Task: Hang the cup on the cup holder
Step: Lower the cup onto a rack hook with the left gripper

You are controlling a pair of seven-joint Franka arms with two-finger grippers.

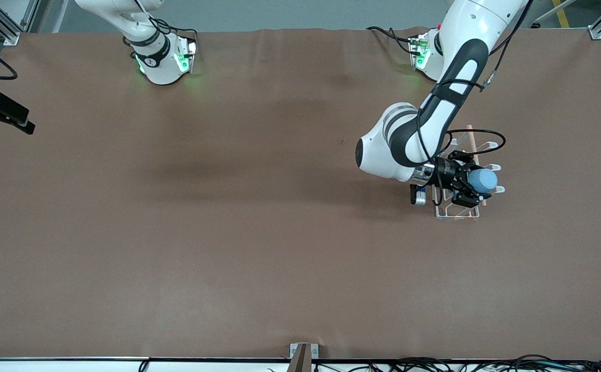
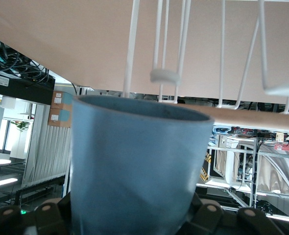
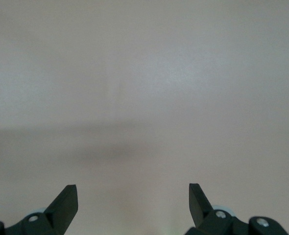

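The light-blue cup (image 1: 484, 180) is up in the air, over the white wire cup holder (image 1: 455, 213), and my left gripper (image 1: 472, 189) is shut on it. In the left wrist view the cup (image 2: 134, 161) fills the foreground and hides the fingertips. Its open rim faces the holder's wires (image 2: 132, 49), and a loop-tipped prong (image 2: 165, 76) sits just past the rim. The wooden dowel (image 2: 242, 116) runs across beyond the prongs. My right gripper (image 3: 133, 188) hangs open over bare brown table and holds nothing.
The holder stands toward the left arm's end of the brown table (image 1: 228, 206), with its dowel (image 1: 472, 140) partly under the left arm. My black right gripper juts in at the right arm's end. A small bracket (image 1: 303, 351) sits on the table edge nearest the front camera.
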